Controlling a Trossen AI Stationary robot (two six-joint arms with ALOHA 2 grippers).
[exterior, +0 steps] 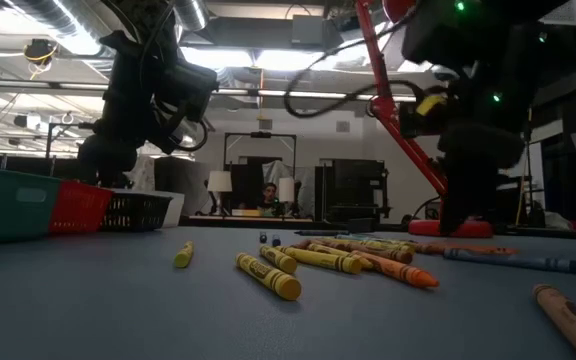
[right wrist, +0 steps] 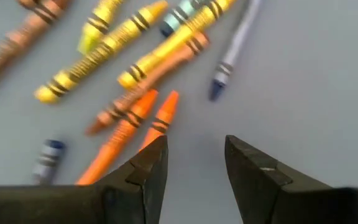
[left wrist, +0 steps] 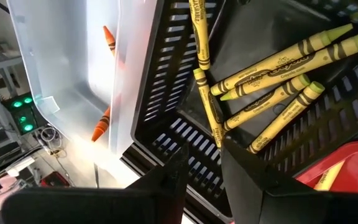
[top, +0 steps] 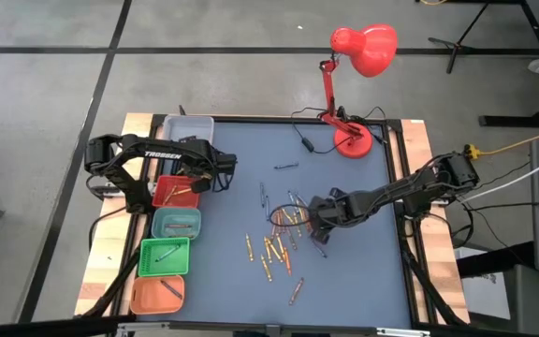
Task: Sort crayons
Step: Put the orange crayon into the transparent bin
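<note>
My left gripper (top: pixel 221 170) hangs over the black slatted bin (left wrist: pixel 241 50) at the worktop's (top: pixel 344 271) left edge, fingers (left wrist: pixel 166 180) parted and empty; yellow-green crayons (left wrist: pixel 278 68) lie in that bin, and two orange crayons (left wrist: pixel 102 124) rest in the clear bin (top: pixel 187 127) beside it. My right gripper (top: pixel 318 227) is low over the loose crayons (top: pixel 279 245) scattered mid-worktop, fingers (right wrist: pixel 148 168) spread with nothing between them, just short of an orange crayon (right wrist: pixel 160 118). A red bin (top: pixel 174 192) sits next along the left edge.
</note>
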